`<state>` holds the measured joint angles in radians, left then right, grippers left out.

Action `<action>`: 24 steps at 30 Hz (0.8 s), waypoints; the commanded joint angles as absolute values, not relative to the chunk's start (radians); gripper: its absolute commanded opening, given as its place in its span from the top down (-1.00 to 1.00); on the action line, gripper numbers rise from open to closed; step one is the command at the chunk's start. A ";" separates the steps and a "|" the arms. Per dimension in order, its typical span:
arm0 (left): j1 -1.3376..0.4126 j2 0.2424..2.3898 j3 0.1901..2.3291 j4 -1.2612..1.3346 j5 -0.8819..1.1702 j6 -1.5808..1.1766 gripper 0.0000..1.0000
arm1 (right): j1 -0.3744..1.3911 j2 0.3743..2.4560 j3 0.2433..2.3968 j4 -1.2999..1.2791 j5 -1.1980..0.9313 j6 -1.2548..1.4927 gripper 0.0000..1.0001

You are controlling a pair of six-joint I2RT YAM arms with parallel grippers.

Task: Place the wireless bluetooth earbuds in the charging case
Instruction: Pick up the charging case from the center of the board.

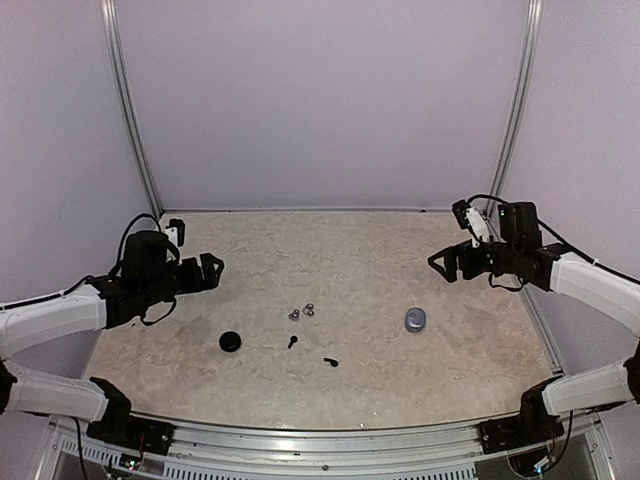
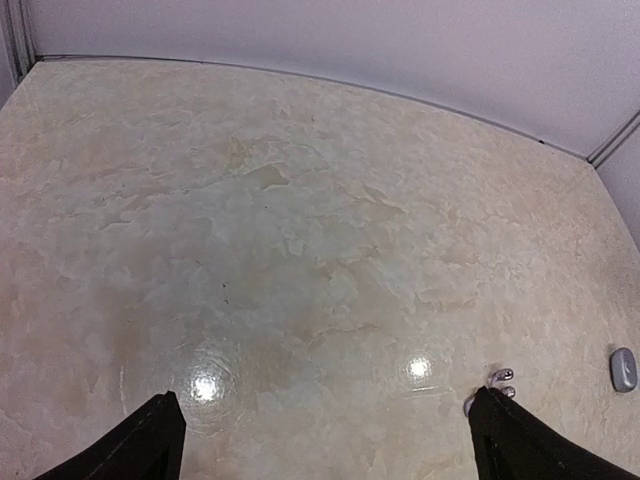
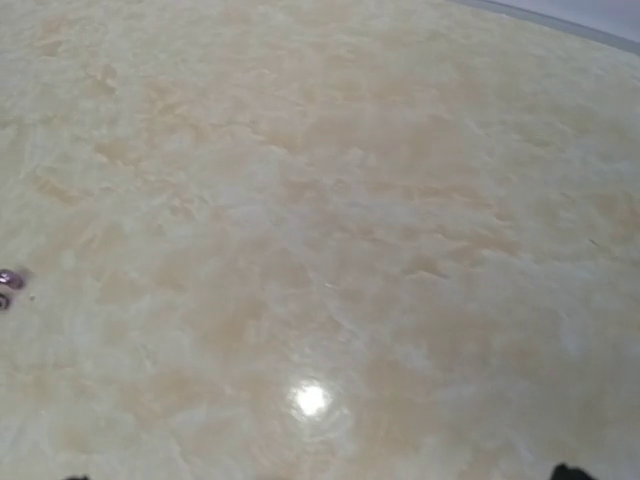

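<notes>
Two silvery-grey earbuds (image 1: pixel 302 312) lie side by side at the table's middle, with two black stemmed earbuds (image 1: pixel 292 341) (image 1: pixel 331 361) nearer the front. A grey rounded charging case (image 1: pixel 415 319) lies to their right and a black round case (image 1: pixel 230 342) to their left. My left gripper (image 1: pixel 210 268) hovers open and empty over the left side. Its wrist view shows the silver earbuds (image 2: pixel 500 378) by its right finger (image 2: pixel 510 440) and the grey case (image 2: pixel 623 368). My right gripper (image 1: pixel 440 262) hovers open and empty at the right. Its wrist view shows the silver earbuds (image 3: pixel 5 285) at the left edge.
The beige marbled table (image 1: pixel 360 260) is walled by pale panels at the back and both sides, with metal posts (image 1: pixel 130 110) in the back corners. A metal rail (image 1: pixel 330 430) runs along the near edge.
</notes>
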<state>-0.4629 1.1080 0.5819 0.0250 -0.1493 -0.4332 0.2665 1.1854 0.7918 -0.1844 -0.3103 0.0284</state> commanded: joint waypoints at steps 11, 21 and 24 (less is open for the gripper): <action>-0.515 1.128 0.623 0.202 0.010 -0.409 -0.98 | 0.442 1.418 0.930 -0.337 -0.302 -0.071 -0.99; -0.551 1.138 0.649 -0.027 -0.008 -0.465 -0.98 | 0.492 1.483 0.947 -0.347 -0.371 -0.063 -0.99; -0.640 1.138 0.685 -0.209 -0.141 -0.518 -0.98 | 0.494 1.473 0.964 -0.345 -0.381 -0.061 -0.99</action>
<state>-0.5518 1.1320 0.6266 0.0277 -0.0254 -0.4519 0.4828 1.4841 0.9215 -0.3401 -0.3496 -0.0593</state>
